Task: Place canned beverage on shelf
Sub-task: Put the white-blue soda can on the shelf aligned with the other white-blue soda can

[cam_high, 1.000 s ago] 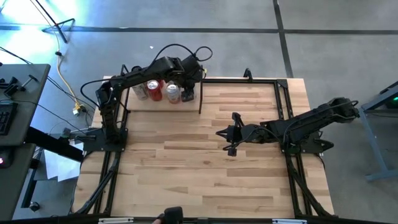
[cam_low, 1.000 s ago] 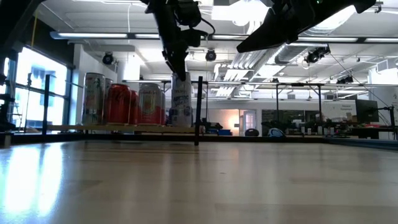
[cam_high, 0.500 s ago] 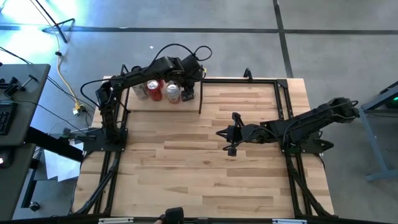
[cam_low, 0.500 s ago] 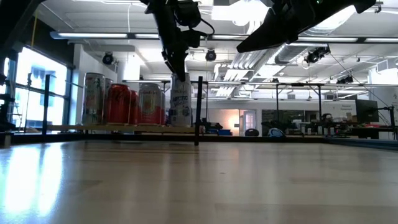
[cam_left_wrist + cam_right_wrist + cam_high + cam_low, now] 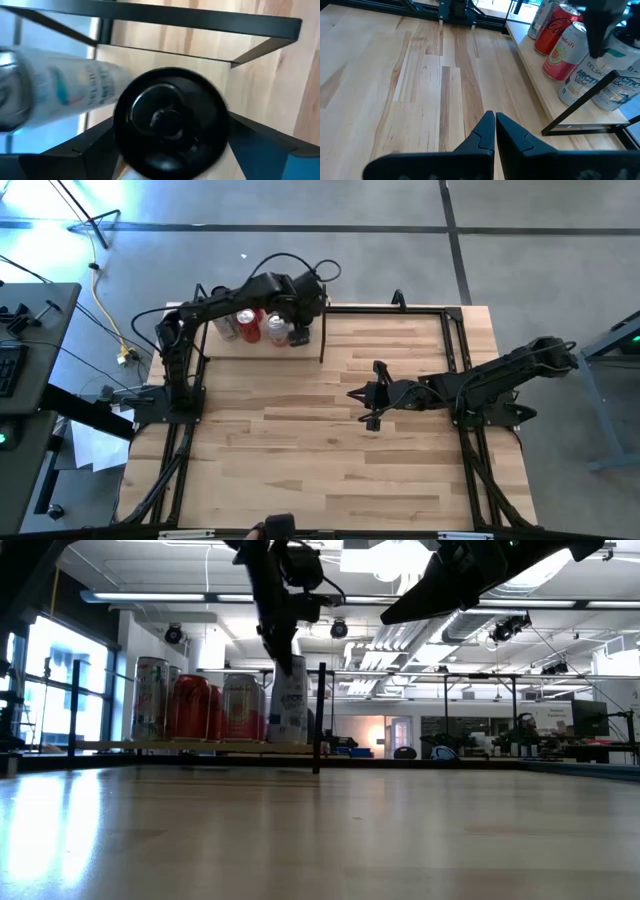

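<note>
Over the shelf's 3 o'clock end, the left gripper (image 5: 285,648), with dark fingers (image 5: 260,137) spread wide and clamped on nothing. Straight below at 6 o'clock, just under the fingertips, a white canned beverage (image 5: 291,705) with blue-green print, standing on the shelf (image 5: 200,746); cannot tell whether touched. Cylindrical, smooth, glossy metal, black lid on top (image 5: 297,333).

At the can's 9 o'clock in the low view, packed close in a row: a red-and-white can (image 5: 240,708), a red can (image 5: 190,706) and a taller silver can (image 5: 150,698), all upright.

Beneath them, a flat rectangular board of light wood, matte, ending in thin black metal uprights (image 5: 320,718). Set at the table's 11 o'clock corner in the high view (image 5: 260,351).

Round about, a tabletop (image 5: 300,460) of pale wood planks, visibly grained, bordered by black rails.

Near the table's centre, well apart from the shelf, the right gripper (image 5: 495,125), fingers pressed together and empty, hanging above bare planks.
</note>
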Controlling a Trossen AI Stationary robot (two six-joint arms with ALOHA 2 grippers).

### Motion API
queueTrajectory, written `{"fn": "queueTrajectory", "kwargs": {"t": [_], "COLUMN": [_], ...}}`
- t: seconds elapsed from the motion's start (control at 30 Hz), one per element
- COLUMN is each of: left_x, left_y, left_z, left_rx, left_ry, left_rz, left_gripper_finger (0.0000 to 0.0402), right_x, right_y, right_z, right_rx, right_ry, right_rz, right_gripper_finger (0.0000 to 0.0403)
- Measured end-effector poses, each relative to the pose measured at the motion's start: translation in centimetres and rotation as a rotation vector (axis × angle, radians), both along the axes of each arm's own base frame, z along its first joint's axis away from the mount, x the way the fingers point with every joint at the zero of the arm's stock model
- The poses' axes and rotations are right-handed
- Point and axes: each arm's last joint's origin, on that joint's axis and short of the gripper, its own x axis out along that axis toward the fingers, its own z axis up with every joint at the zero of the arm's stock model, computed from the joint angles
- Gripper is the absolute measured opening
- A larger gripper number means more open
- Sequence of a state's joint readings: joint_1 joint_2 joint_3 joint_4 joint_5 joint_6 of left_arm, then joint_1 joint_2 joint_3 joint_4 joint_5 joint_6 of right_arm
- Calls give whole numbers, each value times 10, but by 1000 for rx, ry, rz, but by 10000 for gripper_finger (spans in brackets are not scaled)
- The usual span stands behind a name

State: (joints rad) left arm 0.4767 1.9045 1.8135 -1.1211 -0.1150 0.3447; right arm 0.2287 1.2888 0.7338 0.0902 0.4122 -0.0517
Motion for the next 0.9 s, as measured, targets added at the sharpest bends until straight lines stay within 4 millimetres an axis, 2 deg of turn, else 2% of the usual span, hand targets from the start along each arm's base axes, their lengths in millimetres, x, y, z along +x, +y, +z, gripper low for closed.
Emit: {"fn": "queueTrajectory", "kwargs": {"t": [0.3,0.57,0.9], "left_x": [-1,-1,-2], "left_y": [4,4,4], "left_z": [3,4,5], "left_rx": [135,176,163], "left_ry": [43,60,9], "left_rz": [55,74,238], "left_gripper_finger": [335,335,335], "right_x": [0,0,0], "right_y": [0,0,0], "right_z": [0,0,0], "right_rx": [0,0,-7], "right_ry": [0,0,2], "right_rz": [0,0,4], "right_gripper_finger": [0,0,0]}}
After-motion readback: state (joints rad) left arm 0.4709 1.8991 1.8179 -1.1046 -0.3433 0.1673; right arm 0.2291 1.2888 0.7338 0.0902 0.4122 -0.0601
